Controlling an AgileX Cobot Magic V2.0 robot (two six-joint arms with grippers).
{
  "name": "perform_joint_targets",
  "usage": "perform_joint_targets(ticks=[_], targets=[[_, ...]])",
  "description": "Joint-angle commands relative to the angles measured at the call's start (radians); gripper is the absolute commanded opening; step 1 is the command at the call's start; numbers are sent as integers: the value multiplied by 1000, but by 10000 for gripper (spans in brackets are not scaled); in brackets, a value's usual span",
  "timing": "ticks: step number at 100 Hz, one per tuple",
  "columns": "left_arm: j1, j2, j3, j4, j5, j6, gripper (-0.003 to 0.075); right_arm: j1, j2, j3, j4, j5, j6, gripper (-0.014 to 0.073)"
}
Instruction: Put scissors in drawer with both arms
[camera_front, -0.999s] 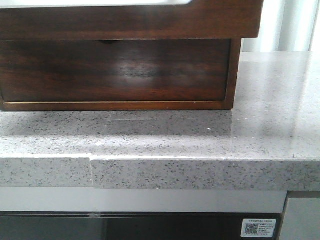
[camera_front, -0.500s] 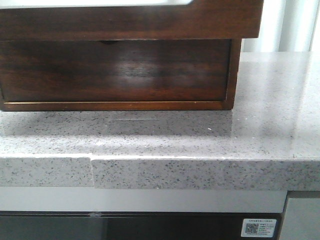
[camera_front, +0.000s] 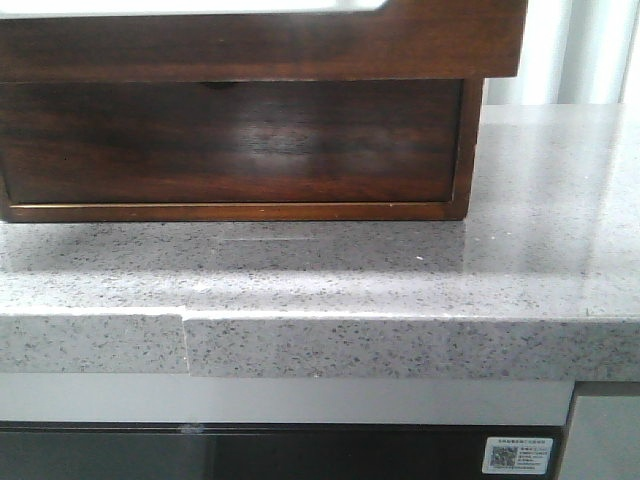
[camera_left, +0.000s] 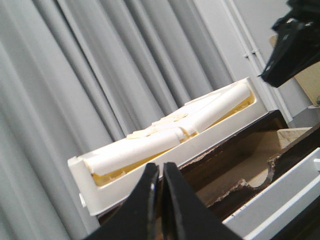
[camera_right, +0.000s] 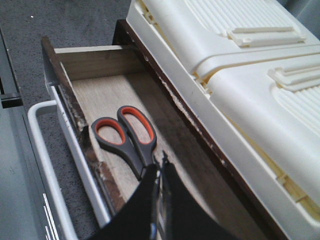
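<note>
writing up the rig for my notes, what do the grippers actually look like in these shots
Both look alike. The left gripper and the right gripper each have two glossy black fingers, broad at the base and tapering to thin tips. No cables, markings or sleeves are visible on them. Neither arm appears in the front view.

Wooden box (camera_front: 240, 140) blocks the counter's (camera_front: 400, 290) back-left; front edge and right side lie open for passage.

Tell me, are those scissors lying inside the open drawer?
Yes, the scissors lie on the bare wooden floor of the pulled-out drawer.
</note>
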Motion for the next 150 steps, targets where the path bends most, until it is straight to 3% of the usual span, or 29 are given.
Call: perform_joint_targets(ticks=[1,40,60,82,150], targets=[[-7,-34,-2,-65,0,-32,-19,0,-97,51,27,-102,12,-60],[-7,-89,228,-323,-43,-34,-19,0,-623,611,182,-440,12,-60],[-7,-89,304,-383,-40,-34,-19,0,-909,873,226,-461,12,-61],[-7,-89,349,-383,-34,-34,-18,0,-1161,1045,226,-466,12,-61],[5,-91,422,-410,-23,-34,-19,0,-1130,1129,226,-442,12,-61]])
